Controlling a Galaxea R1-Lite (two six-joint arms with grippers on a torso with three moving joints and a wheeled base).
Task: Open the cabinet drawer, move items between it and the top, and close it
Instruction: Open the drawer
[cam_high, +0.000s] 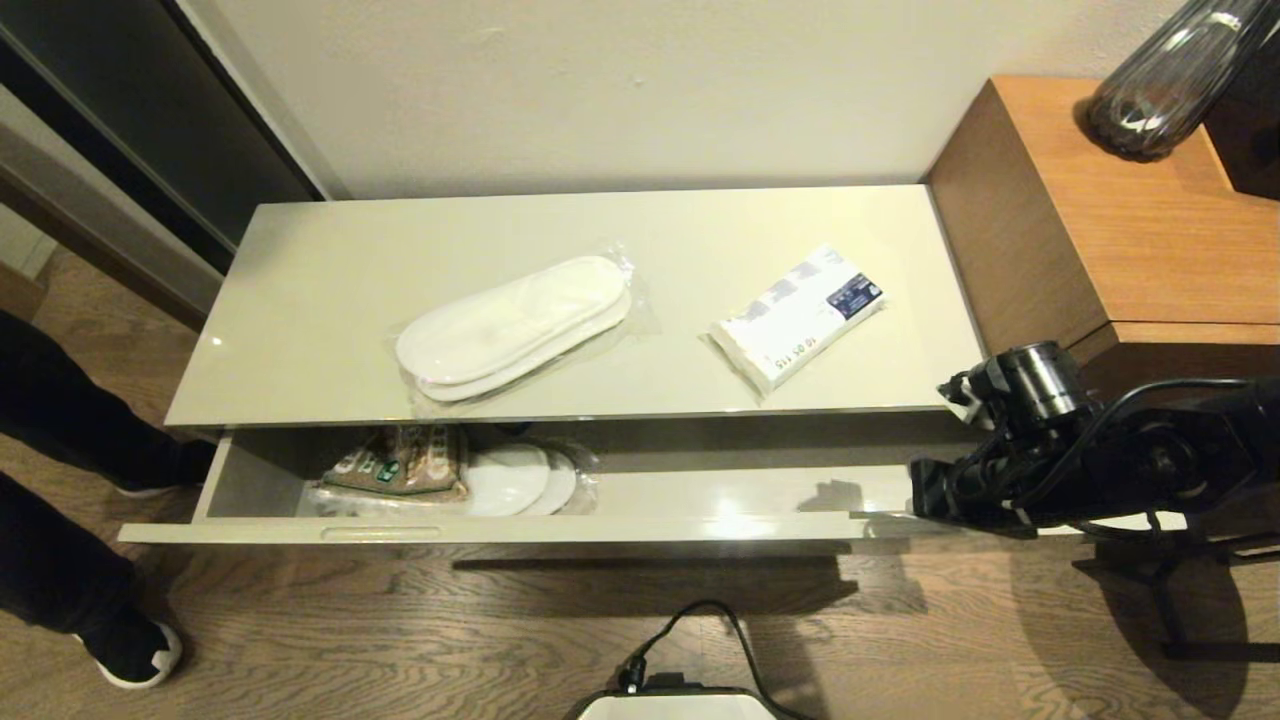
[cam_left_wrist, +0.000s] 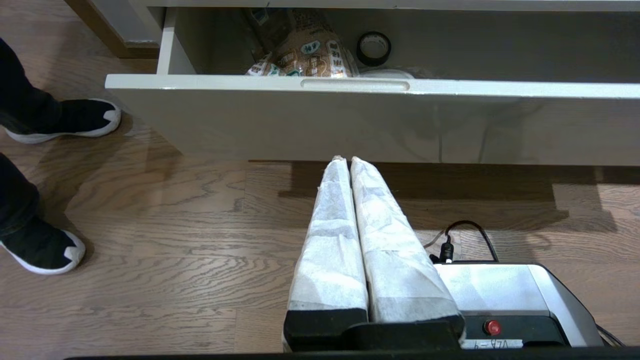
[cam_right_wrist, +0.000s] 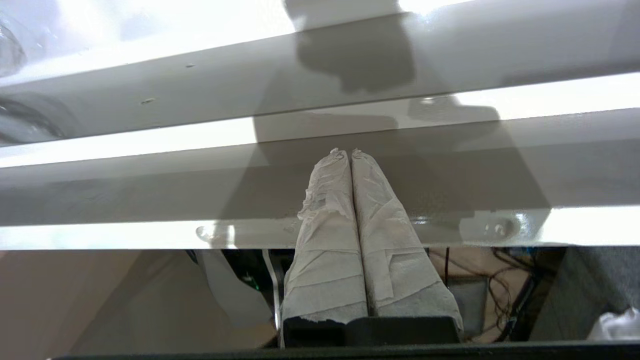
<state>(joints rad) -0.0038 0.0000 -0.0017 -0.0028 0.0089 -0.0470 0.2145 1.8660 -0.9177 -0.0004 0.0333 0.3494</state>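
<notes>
The cabinet drawer (cam_high: 700, 525) stands pulled out under the top (cam_high: 320, 290). On the top lie wrapped white slippers (cam_high: 512, 325) and, to their right, a white tissue pack (cam_high: 800, 315) with blue print. A second slipper pair (cam_high: 520, 480) lies inside the drawer, partly under a brown packet (cam_high: 400, 465). My right gripper (cam_right_wrist: 345, 152) is shut and empty, reaching over the drawer's front edge (cam_right_wrist: 100, 235) at its right end (cam_high: 925, 490). Low before the drawer front (cam_left_wrist: 350, 120), my left gripper (cam_left_wrist: 345, 160) hangs shut over the floor, out of the head view.
A higher orange-brown wooden cabinet (cam_high: 1120, 220) with a glass vase (cam_high: 1160, 90) adjoins on the right. A person's shoes (cam_high: 130, 650) stand at the left. A black ring (cam_left_wrist: 374, 47) lies deep in the drawer. My white base (cam_left_wrist: 505, 290) sits below.
</notes>
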